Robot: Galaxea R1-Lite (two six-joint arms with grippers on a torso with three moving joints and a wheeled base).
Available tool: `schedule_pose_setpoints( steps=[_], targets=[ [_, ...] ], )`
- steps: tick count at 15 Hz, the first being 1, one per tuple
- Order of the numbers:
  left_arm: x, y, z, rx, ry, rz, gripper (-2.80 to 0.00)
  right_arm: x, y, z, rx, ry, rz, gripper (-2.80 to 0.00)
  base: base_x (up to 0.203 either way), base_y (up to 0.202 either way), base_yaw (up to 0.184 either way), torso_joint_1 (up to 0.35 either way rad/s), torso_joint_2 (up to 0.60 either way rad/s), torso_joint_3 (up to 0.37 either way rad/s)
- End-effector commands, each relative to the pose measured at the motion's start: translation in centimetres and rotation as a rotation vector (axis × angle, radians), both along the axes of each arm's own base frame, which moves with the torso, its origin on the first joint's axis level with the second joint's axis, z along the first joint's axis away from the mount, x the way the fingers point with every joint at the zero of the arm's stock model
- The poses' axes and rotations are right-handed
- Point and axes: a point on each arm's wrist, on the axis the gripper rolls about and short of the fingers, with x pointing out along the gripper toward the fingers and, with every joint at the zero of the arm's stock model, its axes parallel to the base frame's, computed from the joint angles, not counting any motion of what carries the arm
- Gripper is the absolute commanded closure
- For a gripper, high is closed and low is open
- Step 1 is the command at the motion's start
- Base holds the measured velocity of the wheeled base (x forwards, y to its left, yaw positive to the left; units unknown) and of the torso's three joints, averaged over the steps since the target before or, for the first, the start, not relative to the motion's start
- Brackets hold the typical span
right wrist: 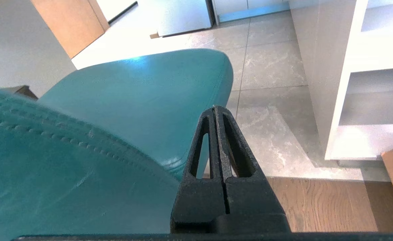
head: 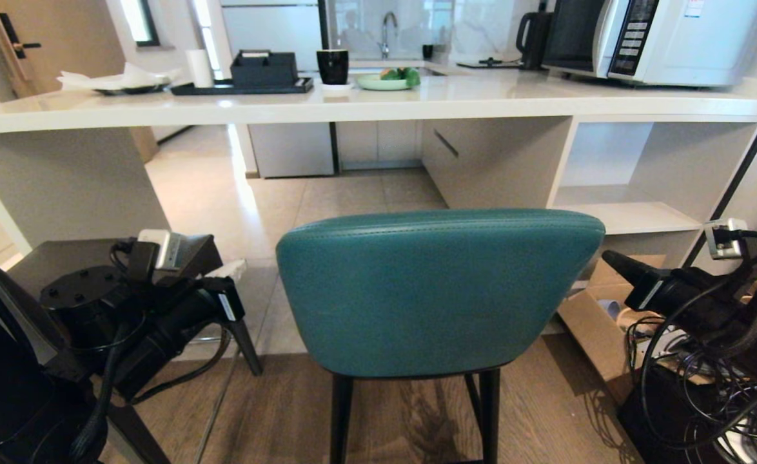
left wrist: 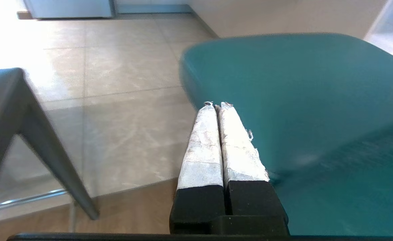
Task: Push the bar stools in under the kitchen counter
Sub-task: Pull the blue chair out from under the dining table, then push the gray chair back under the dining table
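A: Where is the teal stool (head: 440, 290) sitting?

B: It is standing in the middle, on the wood floor (head: 546, 412), its curved back facing the camera. It is standing short of the surface (head: 378, 103), with tiled floor (head: 327, 200) lying between them.

A: And the other stool?

B: The grey stool (head: 62, 264) is sitting at the left, partly hidden behind the left arm. One grey leg (left wrist: 54, 164) is slanting down to the floor in the left wrist view.

A: What is the left end effector (left wrist: 217, 104) doing?

B: It is hanging by the left edge of the teal stool, its white-wrapped fingers (left wrist: 201, 147) pressing together with nothing between them. Whether it is touching the stool I cannot tell.

A: The right end effector (right wrist: 215, 107)?

B: It is hovering at the stool's right side, its black fingers (right wrist: 203, 147) lying closed against each other and empty. In the head view it is pointing toward the stool's back, slightly apart from it.

A: What is lying on the surface?

B: A black cup (head: 333, 66), a green plate (head: 385, 81), a dark tray (head: 243, 87) and a microwave (head: 659, 38) at the right. White shelves (head: 623, 216) are standing under it on the right, with a cardboard box (head: 601, 322) lying on the floor nearby.
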Motion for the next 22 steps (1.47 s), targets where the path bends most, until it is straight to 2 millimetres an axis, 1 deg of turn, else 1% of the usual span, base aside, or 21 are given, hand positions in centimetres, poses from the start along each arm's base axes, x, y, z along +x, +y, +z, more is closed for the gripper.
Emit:
schedule_pose_setpoints(
  steps=[1,3,4,5,6,7,9,11,13,15,16,17,19,21,22],
  targets=[
    [-0.6,-0.2,0.4,-0.003,-0.013,-0.008,0.0,-0.6,0.2,0.5,-0.002,-0.02,0.005,0.0,0.0,0.0,0.0,0.0,0.0,0.0],
    [-2.1,-0.3,1.6,-0.013,-0.049,-0.023,0.0,-1.8,0.5,1.7,-0.013,-0.065,0.006,0.0,0.0,0.0,0.0,0.0,0.0,0.0],
    [-3.4,-0.3,2.2,-0.017,-0.065,-0.033,0.0,-2.7,0.5,2.2,-0.037,-0.092,-0.002,0.0,0.0,0.0,0.0,0.0,0.0,0.0],
    [-5.1,-0.2,2.1,-0.005,-0.05,-0.032,0.0,-3.8,0.5,2.7,-0.062,-0.118,-0.02,0.0,0.0,0.0,0.0,0.0,0.0,0.0],
    [-6.6,0.2,1.9,0.023,-0.043,-0.001,0.0,-4.9,0.5,3.2,-0.076,-0.142,-0.043,0.0,0.0,0.0,0.0,0.0,0.0,0.0],
    [-7.9,0.6,2.1,0.042,-0.057,0.047,0.0,-6.2,0.5,3.8,-0.088,-0.174,-0.067,0.0,0.0,0.0,0.0,0.0,0.0,0.0],
    [-9.9,1.3,3.8,0.034,-0.137,0.098,0.0,-8.4,0.4,5.2,-0.103,-0.227,-0.12,0.0,0.0,0.0,0.0,0.0,0.0,0.0],
    [-12.0,2.1,5.5,0.041,-0.179,0.146,0.0,-10.7,0.4,6.6,-0.111,-0.194,-0.174,0.0,0.0,0.0,0.0,0.0,0.0,0.0],
    [-14.0,3.0,6.7,0.066,-0.121,0.204,0.0,-13.2,0.4,7.8,-0.119,-0.093,-0.206,0.0,0.0,0.0,0.0,0.0,0.0,0.0],
    [-16.1,4.3,7.9,0.079,-0.045,0.293,0.0,-16.5,0.5,8.7,-0.13,0.019,-0.23,0.0,0.0,0.0,0.0,0.0,0.0,0.0],
    [-17.3,4.9,8.5,0.075,-0.044,0.336,0.0,-18.0,0.5,9.1,-0.134,0.034,-0.244,0.0,0.0,0.0,0.0,0.0,0.0,0.0],
    [-18.9,5.6,9.1,0.071,-0.042,0.376,0.0,-19.8,0.5,9.5,-0.136,0.039,-0.262,0.0,0.0,0.0,0.0,0.0,0.0,0.0],
    [-21.9,6.7,9.8,0.06,-0.06,0.463,0.0,-22.6,0.5,9.6,-0.135,0.012,-0.29,0.0,0.0,0.0,0.0,0.0,0.0,0.0],
    [-24.8,7.2,10.5,0.037,-0.15,0.508,0.0,-25.1,0.6,9.6,-0.138,-0.038,-0.306,0.0,0.0,0.0,0.0,0.0,0.0,0.0],
    [-26.2,7.2,10.7,0.026,-0.211,0.495,0.0,-26.4,0.6,9.5,-0.146,-0.062,-0.311,0.0,0.0,0.0,0.0,0.0,0.0,0.0]
  ],
)
